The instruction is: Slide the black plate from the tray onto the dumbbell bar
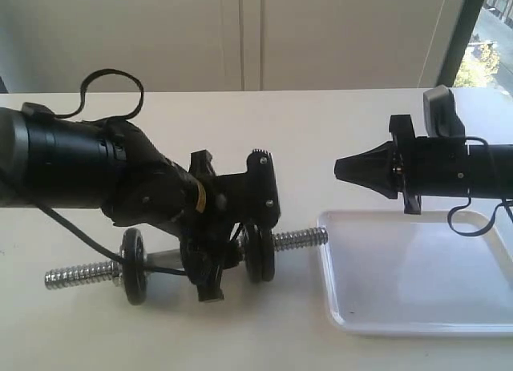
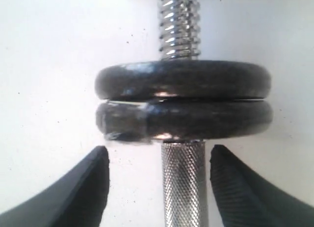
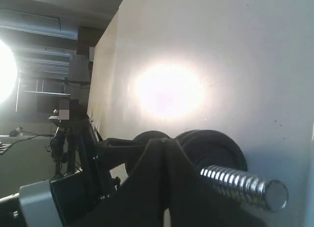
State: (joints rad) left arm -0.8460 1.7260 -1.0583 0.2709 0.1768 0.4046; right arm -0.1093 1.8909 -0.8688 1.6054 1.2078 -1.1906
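Left claw (image 2: 159, 149) released, fingers (image 2: 88, 192) either side of the dumbbell bar (image 2: 182, 188), not touching. Just beyond it the black plate (image 2: 181, 79) sits on the bar against another disc (image 2: 196, 120), edge-on, lettering unreadable. Right claw (image 1: 343, 169) clenched; tray (image 1: 337, 307) lower, nearby.

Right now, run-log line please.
left end effector open, astride dumbbell bar | right end effector shut | black plate on bar | tray empty
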